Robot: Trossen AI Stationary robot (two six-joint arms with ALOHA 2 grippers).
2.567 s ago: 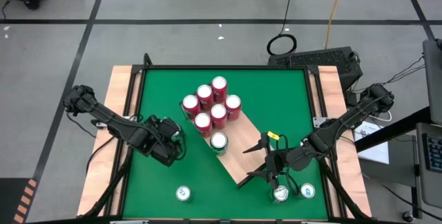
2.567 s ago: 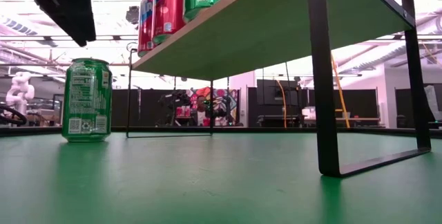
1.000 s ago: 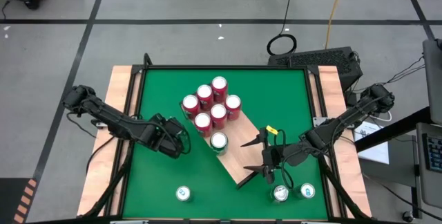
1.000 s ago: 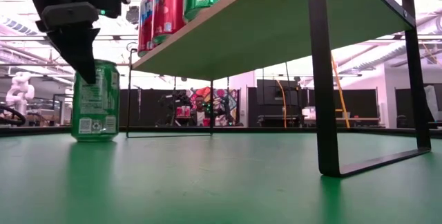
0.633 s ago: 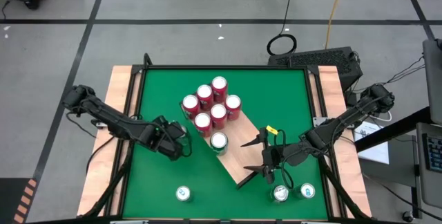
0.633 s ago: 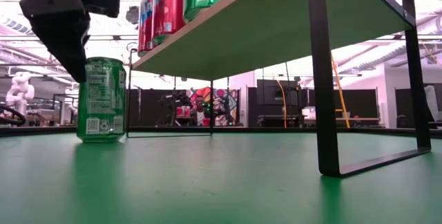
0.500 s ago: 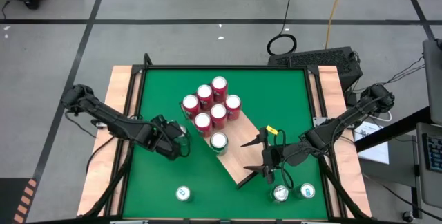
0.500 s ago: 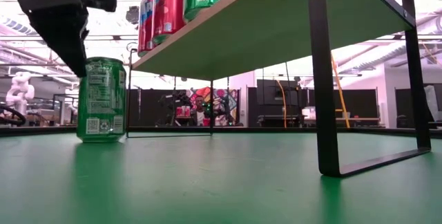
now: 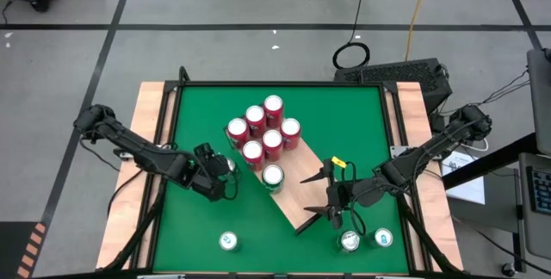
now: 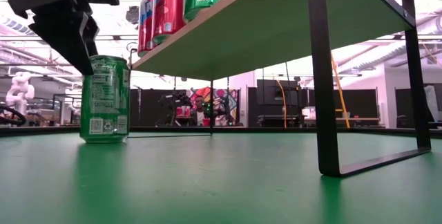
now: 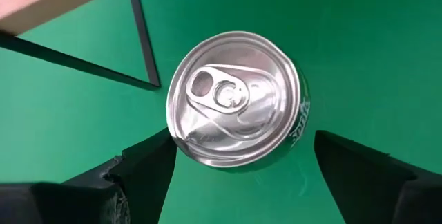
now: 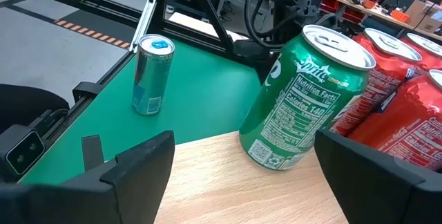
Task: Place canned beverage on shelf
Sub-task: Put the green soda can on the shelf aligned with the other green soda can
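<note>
1. Left side first: the left claw [image 9: 220, 176] sits at about 8 o'clock from the shelf [image 9: 312, 195], right over a green can [image 11: 238, 108] standing upright on the green worktop [image 9: 344, 124]. Fingers [image 11: 148, 165] are spread apart on either side of the can's rim, not squeezing it yet. Looks like it's lining up for a top-down grab, since this can is off the shelf.

2. Middle: the red cans [image 9: 263, 133] are bunched together on the shelf, with one green can on the shelf [image 9: 273, 176] at 6 o'clock from the cluster. Packed tight, probably to keep the bare board free.

3. Right: the right claw [image 9: 331, 195] hangs over the bare end of the shelf, fingers wide apart, holding nothing. Seems to be just waiting.

4. Near edge: one loose can [image 9: 227, 241] at 7 o'clock from the shelf, two more cans [image 9: 365, 240] at 5 o'clock, all on the worktop.
</note>
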